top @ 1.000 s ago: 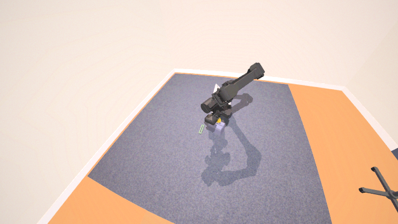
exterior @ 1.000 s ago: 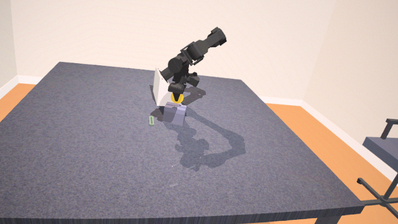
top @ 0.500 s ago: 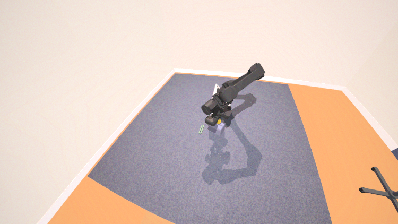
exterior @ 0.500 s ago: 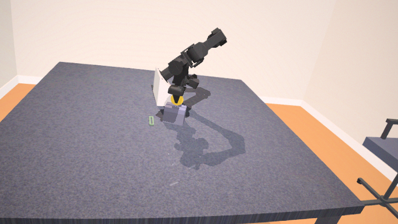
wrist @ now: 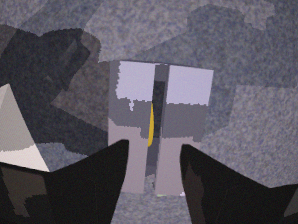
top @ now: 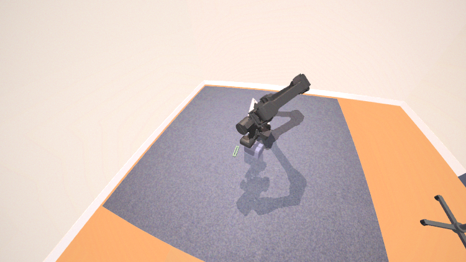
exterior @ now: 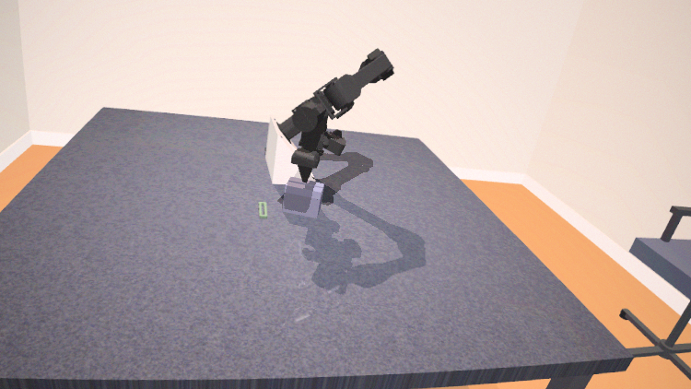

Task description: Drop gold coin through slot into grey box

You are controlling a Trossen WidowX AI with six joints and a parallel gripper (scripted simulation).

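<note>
At the wrist camera: your gripper [wrist: 154, 163] hangs just above the box, its two dark fingers parted to a middling gap with nothing between them
Claw state: part-open and holding nothing; you can see the box lid through the gap
Coin: a thin gold sliver [wrist: 152, 128] shows inside the slot [wrist: 158, 106], sunk below the lid line, so you may judge it nearly or fully through
Box: the grey box [exterior: 302, 198] sits directly beneath the fingertips, slot running along the line between the fingers
Step in hand: the release over the slot; the drop looks made or all but made
Next move: you want a straight lift clear of the lid, without brushing the box, then a check that no gold stands proud of the slot
Holder: the small green holder [exterior: 262, 209] lies on the mat just beside the box, with no coin in it
Farther back: a white wedge-shaped panel [exterior: 276, 157] stands behind the arm, well clear of your lift path
</note>
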